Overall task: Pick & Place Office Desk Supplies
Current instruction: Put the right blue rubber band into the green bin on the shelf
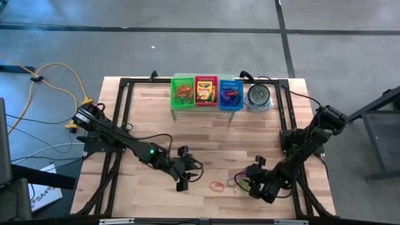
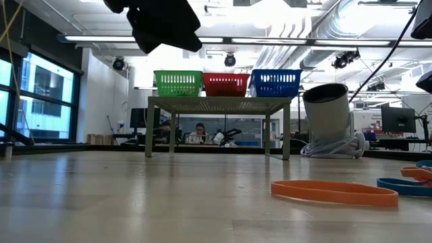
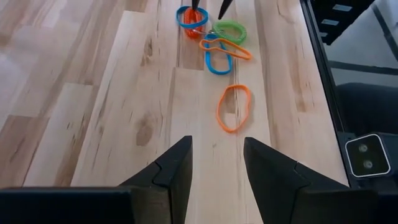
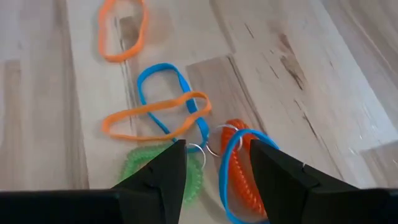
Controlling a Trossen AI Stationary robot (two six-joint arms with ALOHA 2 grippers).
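Bands (image 4: 163,118) heaped just ahead of right gripper (image 4: 211,163), its fingers parted, nothing held, lone orange band (image 3: 234,107) ahead of left gripper (image 3: 217,163), likewise parted and empty.

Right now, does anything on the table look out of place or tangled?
Yes. Loose bands lie on the bare wood near the front edge, not in the baskets: one orange band alone, and beside it a tangle of blue band, orange loop and green and orange coils, under the right claw.
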